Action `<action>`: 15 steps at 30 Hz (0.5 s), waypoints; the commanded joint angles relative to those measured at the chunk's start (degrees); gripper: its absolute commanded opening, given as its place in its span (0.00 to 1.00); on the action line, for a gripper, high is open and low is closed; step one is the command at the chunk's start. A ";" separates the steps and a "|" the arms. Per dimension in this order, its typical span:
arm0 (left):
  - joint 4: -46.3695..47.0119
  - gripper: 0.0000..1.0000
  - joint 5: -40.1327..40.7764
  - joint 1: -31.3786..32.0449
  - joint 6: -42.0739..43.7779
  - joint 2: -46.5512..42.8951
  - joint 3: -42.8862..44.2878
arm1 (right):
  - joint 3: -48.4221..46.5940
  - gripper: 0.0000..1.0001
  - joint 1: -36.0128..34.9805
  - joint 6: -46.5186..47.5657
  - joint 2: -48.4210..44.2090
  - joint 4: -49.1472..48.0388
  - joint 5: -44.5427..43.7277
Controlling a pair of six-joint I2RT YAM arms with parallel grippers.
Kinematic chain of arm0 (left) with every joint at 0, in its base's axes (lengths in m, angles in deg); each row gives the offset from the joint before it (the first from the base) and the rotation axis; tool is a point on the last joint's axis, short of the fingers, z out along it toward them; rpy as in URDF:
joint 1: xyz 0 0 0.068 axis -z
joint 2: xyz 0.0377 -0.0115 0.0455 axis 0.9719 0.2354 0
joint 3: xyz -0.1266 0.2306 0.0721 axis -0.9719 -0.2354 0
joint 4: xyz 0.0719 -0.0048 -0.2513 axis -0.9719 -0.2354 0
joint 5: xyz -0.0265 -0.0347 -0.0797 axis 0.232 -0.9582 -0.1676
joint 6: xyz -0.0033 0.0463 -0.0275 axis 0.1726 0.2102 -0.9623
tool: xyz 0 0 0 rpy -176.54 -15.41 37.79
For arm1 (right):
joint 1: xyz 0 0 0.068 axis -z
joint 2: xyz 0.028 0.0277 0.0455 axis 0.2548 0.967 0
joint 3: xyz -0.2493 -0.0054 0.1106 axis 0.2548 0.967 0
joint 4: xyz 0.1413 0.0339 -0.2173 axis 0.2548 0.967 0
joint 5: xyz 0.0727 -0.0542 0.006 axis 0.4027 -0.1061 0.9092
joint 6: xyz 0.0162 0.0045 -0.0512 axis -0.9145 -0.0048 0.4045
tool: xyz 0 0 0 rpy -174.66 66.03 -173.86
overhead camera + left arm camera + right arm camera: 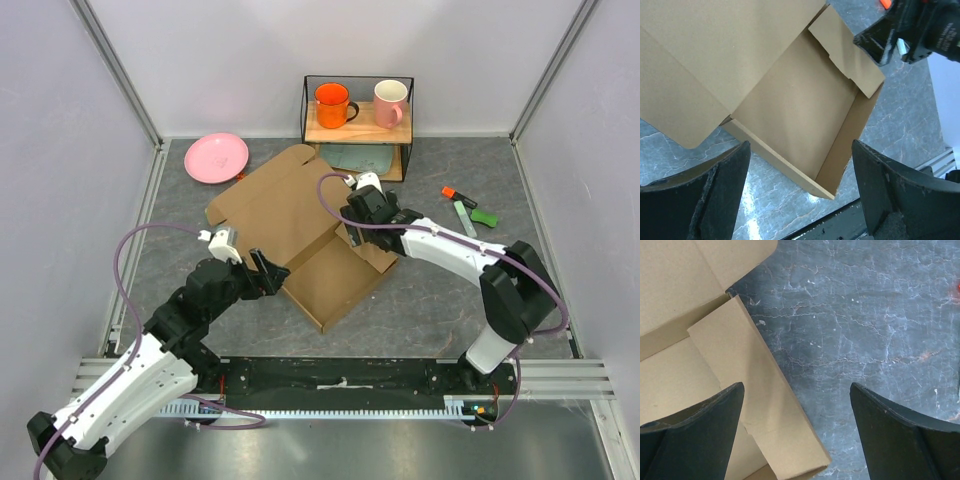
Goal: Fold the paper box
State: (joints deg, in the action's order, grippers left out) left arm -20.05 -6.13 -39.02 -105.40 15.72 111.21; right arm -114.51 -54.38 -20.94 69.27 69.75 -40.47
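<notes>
Brown paper box (280,210) lies half-formed at centre frame, its lid flat toward the upper left and its shallow tray toward the lower right. At far left, a pink plate (217,157) sits near the lid's corner. The left gripper (255,262) hangs just beside the tray's left corner, jaws spread wide and empty; its wrist view cuts off the lid. The right gripper (355,228), likewise wide apart and holding nothing, hides the tray's upper right corner, where a side flap (735,360) leans inward. Bare grey table (430,300) opens rightward toward the markers (468,208).
</notes>
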 commanded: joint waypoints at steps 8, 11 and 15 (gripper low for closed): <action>1.15 0.87 -4.39 -0.01 -4.16 0.68 -3.95 | 3.08 0.76 0.42 2.87 8.09 -4.84 2.20; 1.85 0.86 -4.22 -0.01 -4.51 1.38 -5.35 | 5.54 0.53 0.42 1.55 8.27 -5.89 2.20; 3.26 0.85 -3.52 -0.01 -5.13 2.79 -6.67 | 9.06 0.24 0.42 -1.69 6.95 -8.18 1.32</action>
State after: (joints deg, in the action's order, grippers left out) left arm -19.85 -9.24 -39.02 -108.17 17.53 105.44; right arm -108.81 -54.27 -19.19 76.68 63.88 -38.24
